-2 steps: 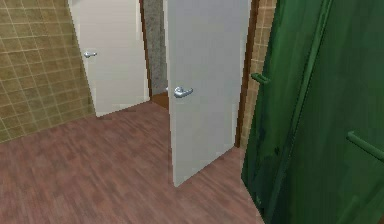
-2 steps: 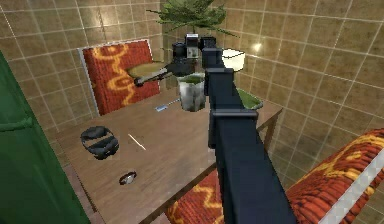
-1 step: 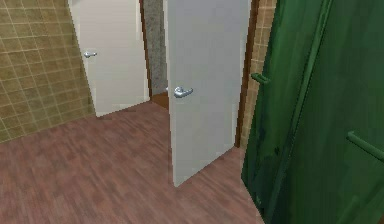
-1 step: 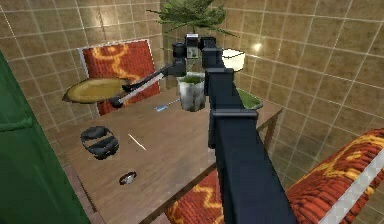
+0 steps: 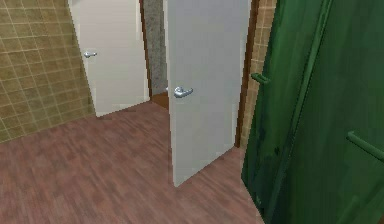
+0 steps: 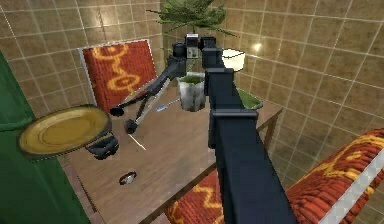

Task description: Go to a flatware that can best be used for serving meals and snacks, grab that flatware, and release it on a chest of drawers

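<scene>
A round yellow plate with a green rim (image 6: 64, 130) hangs at the far end of my gripper (image 6: 112, 128), out past the left corner of the wooden table (image 6: 170, 155), so the gripper holds the plate. The arm (image 6: 235, 140) reaches up from the bottom edge across the table. A tall dark green piece of furniture with bar handles (image 5: 320, 120) takes up the forward view's right, and its green side (image 6: 18, 120) rises along the arm side view's left edge, just behind the plate.
On the table stand a white cup (image 6: 235, 58), a green dish (image 6: 247, 101) and a potted plant (image 6: 195, 12). Orange patterned chairs (image 6: 120, 65) (image 6: 340, 185) flank it. A white door (image 5: 205, 85) stands ajar ahead, over bare wood floor (image 5: 90, 170).
</scene>
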### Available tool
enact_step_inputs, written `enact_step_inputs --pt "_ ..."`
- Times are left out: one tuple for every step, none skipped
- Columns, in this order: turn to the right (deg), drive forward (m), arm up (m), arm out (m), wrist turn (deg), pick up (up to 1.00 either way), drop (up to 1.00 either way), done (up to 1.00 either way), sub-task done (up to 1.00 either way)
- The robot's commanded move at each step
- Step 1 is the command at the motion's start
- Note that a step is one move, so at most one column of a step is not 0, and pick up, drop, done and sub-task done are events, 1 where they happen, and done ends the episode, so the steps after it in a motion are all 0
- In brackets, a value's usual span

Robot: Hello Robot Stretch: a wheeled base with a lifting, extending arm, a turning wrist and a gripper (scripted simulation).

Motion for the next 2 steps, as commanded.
enact_step_inputs --pt "0.0 0.00 0.00 -0.48 0.0 0.00 0.00 0.00 0.00" --pt "-45.0 0.00 0.00 0.00 0.0 0.00 0.00 0.00 0.00"
